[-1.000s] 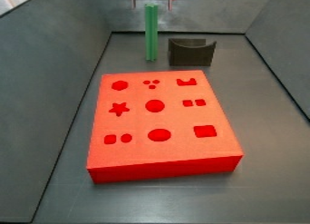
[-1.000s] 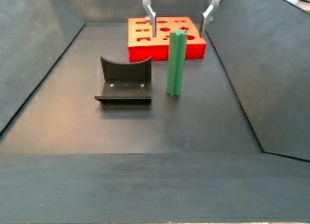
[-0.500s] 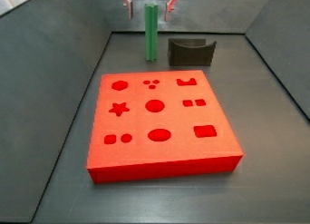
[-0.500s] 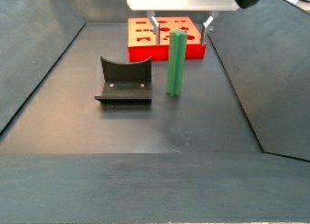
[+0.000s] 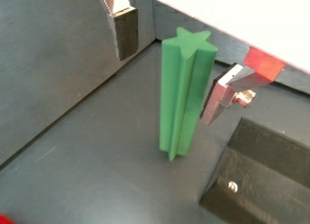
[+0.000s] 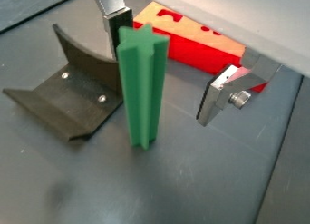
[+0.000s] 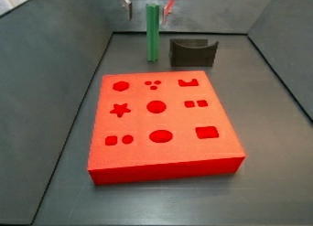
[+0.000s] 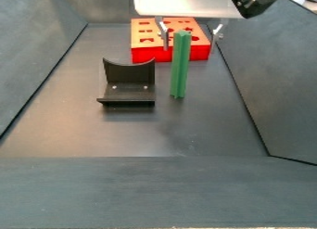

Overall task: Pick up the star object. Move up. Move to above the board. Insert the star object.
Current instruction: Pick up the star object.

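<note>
1. Count first: we are seeing one star object [image 5: 184,96], one board [image 7: 162,122], one fixture [image 8: 125,82] and one gripper [image 5: 173,53] with two fingers.

2. We are finding the star object standing upright on the dark floor [image 8: 148,131], its long axis vertical and its star-shaped end facing up in both wrist views [image 6: 141,84].

3. In a side view the star object [image 7: 152,33] is standing at the far end of the floor, beyond the board and just beside the fixture [image 7: 192,52], apart from both.

4. In the other side view it [image 8: 180,64] is rising to the right of the fixture, in front of the board [image 8: 148,43], with its foot on bare floor.

5. We are seeing the gripper [image 6: 169,53] hanging low over the star object with its jaws spread, one finger [image 5: 126,33] on each side of the upper part of the rod.

6. The other finger [image 6: 223,93] is standing clear of the green surface, and a gap is showing on both sides, so nothing is being clasped.

7. We are counting nine shaped holes in the board's top, among them one star hole [image 7: 120,109].
</note>
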{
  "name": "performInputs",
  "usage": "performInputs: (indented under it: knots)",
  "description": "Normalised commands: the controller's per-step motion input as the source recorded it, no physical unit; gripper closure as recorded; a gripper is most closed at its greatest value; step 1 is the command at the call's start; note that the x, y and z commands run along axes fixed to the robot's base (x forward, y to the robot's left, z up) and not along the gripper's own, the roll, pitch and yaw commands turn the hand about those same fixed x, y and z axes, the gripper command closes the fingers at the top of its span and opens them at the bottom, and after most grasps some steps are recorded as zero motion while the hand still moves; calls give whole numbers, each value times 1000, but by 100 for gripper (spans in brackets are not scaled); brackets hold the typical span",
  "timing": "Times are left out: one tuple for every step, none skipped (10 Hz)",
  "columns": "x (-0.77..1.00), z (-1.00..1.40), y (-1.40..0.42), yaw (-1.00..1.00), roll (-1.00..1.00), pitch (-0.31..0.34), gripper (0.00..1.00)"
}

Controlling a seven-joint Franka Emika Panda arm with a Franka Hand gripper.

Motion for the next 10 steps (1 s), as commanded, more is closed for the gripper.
performInputs:
  knots:
    - [0, -14, 203, 0, -13, 10, 0]
    - [0, 0, 0, 0, 0, 11, 0]
    - [0, 0, 0, 0, -7, 0, 0]
    - [0, 0, 0, 0, 0, 0, 100]
    - [0, 0, 0, 0, 0, 0, 100]
    - [0, 0, 0, 0, 0, 0, 100]
    - [0, 0, 0, 0, 0, 0, 100]
    - [0, 0, 0, 0, 0, 0, 100]
    - [0, 0, 0, 0, 0, 0, 100]
    - [0, 0, 0, 0, 0, 0, 100]
